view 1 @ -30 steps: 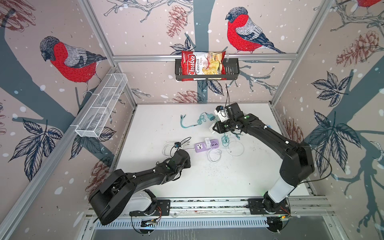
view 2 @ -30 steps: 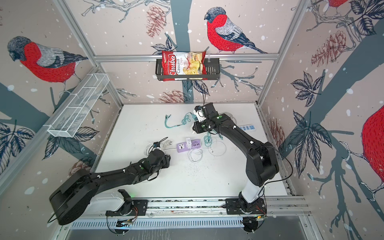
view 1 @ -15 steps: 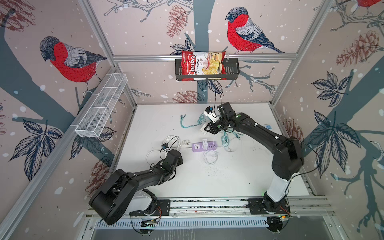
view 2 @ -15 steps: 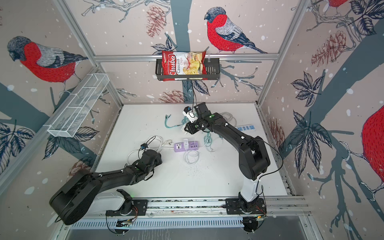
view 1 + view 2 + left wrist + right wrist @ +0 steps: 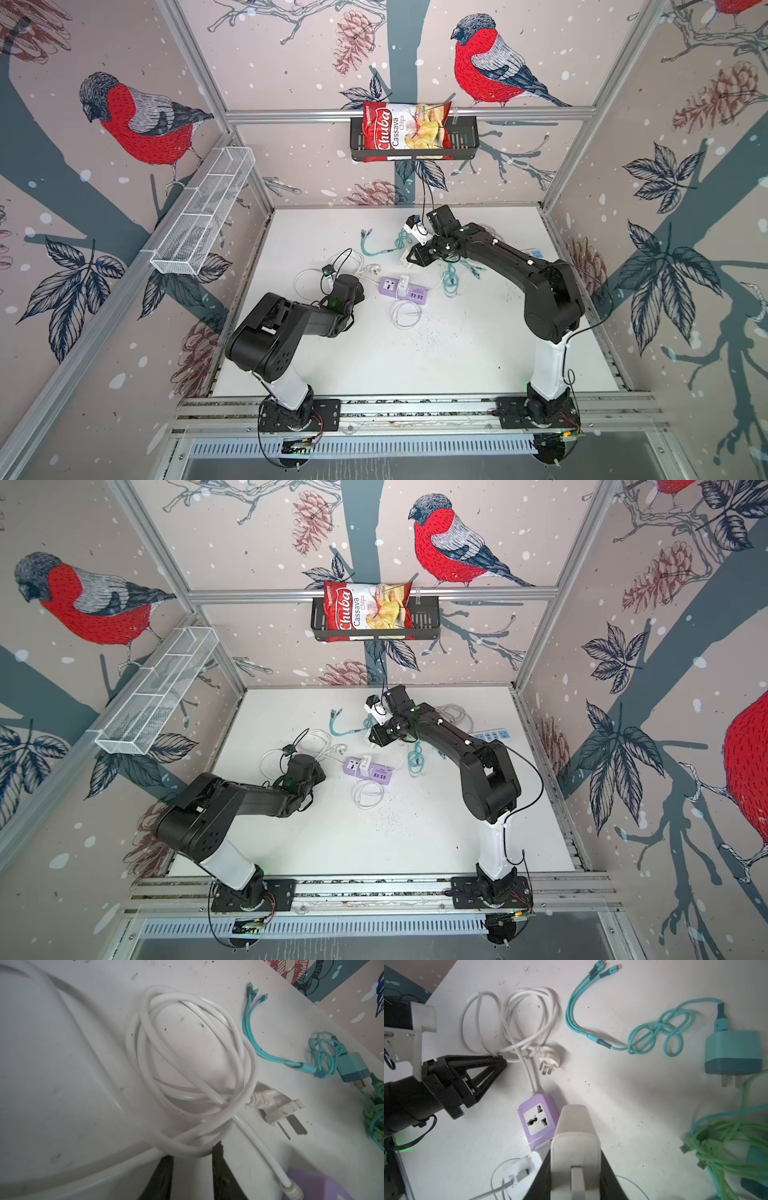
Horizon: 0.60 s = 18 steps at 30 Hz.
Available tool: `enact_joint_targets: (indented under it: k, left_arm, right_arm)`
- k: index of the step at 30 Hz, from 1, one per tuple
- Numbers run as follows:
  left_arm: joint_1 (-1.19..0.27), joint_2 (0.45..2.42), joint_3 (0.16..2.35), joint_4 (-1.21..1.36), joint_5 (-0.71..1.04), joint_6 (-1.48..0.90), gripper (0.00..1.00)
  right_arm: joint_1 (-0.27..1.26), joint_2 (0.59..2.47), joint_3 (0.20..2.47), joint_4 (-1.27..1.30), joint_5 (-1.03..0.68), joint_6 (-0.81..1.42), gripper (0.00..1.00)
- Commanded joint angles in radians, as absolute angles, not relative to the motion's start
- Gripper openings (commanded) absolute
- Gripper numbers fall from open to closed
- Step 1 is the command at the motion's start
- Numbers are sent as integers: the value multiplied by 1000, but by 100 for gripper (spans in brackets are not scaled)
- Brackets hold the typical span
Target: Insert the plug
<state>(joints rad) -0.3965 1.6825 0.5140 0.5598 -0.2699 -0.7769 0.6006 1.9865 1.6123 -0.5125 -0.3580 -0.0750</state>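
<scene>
White plastic charger plug (image 5: 575, 1142), the task item, is clamped firmly in my right gripper (image 5: 410, 258). It fills the lower centre of the right wrist frame, raised off the table (image 5: 623, 1095) and not yet seated.

Target noted: purple power strip (image 5: 538, 1099), centre of both top views. Its universal socket (image 5: 537, 1120) is vacant, just left of the held plug in the wrist frame.

My left gripper (image 5: 193, 1152) has its jaws either side of the strip's white cord (image 5: 187, 1064), at the bottom of the left wrist frame. Whether they pinch it or merely straddle it, I cannot tell.

Step in hand, in my judgement: approach and alignment, with insertion outstanding. The next move calls for turning the pins, which are hidden from me, to match the slots. A straight descent follows, with the strip kept from sliding.

Count:
- Purple strips: one.
- Second strip (image 5: 492, 735), light blue and white, at the right edge: one.
- White chargers: two, one held and one (image 5: 521, 1165) on the purple strip.
- Teal charger (image 5: 733, 1053): one.
- Three-headed teal cable (image 5: 581, 1022): one.
- Green cable tangle (image 5: 726, 1136): one.
- White three-pin plug (image 5: 548, 1059): one.
</scene>
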Motion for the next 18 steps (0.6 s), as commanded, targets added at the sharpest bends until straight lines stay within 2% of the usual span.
enact_joint_targets:
  k: [1,9,18]
  left_arm:
    - [-388,1730,561,428,-212,-734,32]
    - [-388,1710,617,428,-195,-704,31]
    - [-396,1747,583,549,-90,-730,29]
  right_arm:
    - [601,2006,1615,-523,-328,-62,15]
    - [613,2014,1561,-505,-327,-15,15]
    - [638,1904,1384,-422,-346,53,15]
